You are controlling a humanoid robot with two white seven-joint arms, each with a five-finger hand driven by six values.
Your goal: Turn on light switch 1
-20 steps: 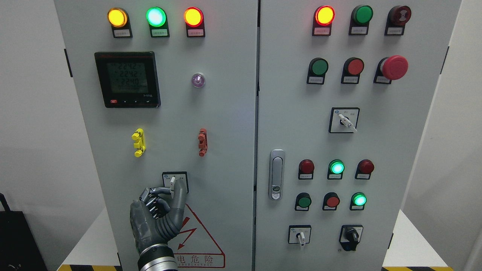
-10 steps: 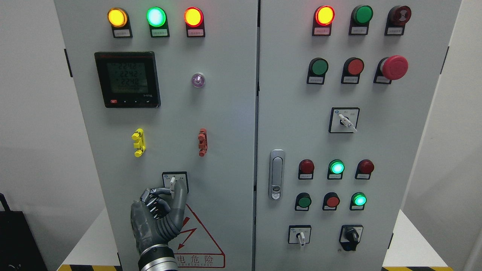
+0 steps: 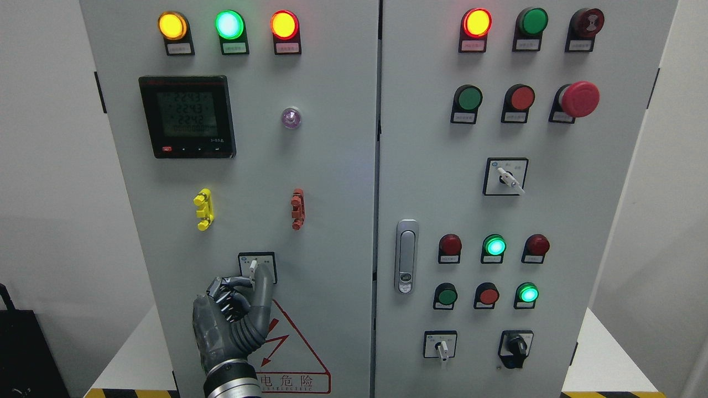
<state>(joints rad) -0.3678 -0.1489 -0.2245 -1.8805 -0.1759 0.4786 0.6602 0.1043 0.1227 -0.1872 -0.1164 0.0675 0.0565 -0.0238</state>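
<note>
Left robot hand [image 3: 235,309] pinched the light switch 1 lever [image 3: 253,269] at lower left; turning step underway, next needs a twist.

The left hand [image 3: 235,315] covers the lower part of the switch [image 3: 254,268] and the top left of the red warning sign [image 3: 293,354] beside it. Its arm is cut off by the bottom edge. The small labels [image 3: 178,48] far above it are too tiny to read.
</note>
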